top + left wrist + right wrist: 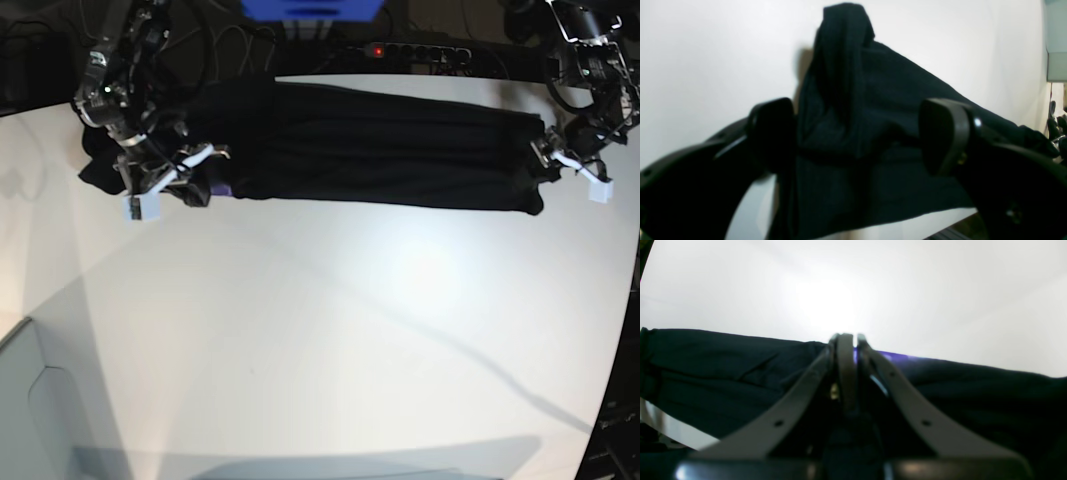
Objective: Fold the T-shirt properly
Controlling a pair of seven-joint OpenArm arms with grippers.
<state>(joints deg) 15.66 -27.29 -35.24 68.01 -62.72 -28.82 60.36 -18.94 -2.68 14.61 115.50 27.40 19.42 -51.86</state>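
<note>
Base view shows you the black T-shirt stretched in a long strip across the far side of the white counter. Your left fingers are spread over its narrow end; your right fingers are pressed together at its near edge, beside a purple glow.

The T-shirt is plain, unpatterned black, taking on a dark blue-green cast between the left jaws in the left wrist view. Both sets of jaws are mostly black. A violet patch tints the T-shirt just beside the right jaws. Around the black cloth, the counter is white.
</note>
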